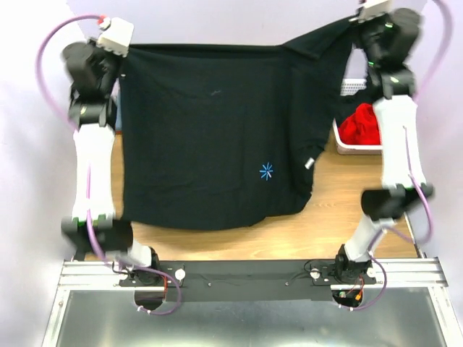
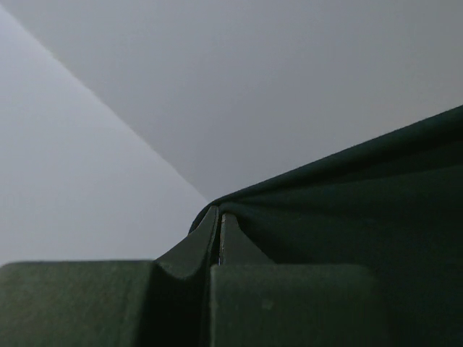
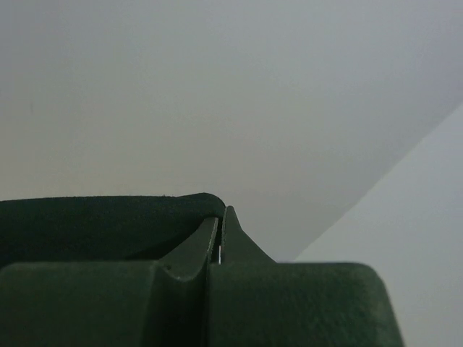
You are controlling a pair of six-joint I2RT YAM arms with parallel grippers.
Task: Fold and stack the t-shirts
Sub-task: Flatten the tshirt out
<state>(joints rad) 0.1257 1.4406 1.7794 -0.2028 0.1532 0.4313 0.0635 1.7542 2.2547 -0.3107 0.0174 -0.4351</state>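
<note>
A large black t-shirt (image 1: 210, 130) with a small blue star mark hangs spread in the air, stretched between both raised arms. My left gripper (image 1: 124, 52) is shut on its upper left corner. My right gripper (image 1: 356, 30) is shut on its upper right corner. In the left wrist view the dark cloth (image 2: 347, 210) runs off to the right from the closed left gripper (image 2: 219, 211). The right wrist view has the cloth (image 3: 94, 224) leading left from the closed right gripper (image 3: 220, 210). A red t-shirt (image 1: 362, 124) lies bunched in the white basket (image 1: 354, 149) at the right.
The shirt's lower hem hangs over the wooden table (image 1: 325, 224). The white mesh basket sits at the table's right edge, behind the right arm. A pale wall fills both wrist views.
</note>
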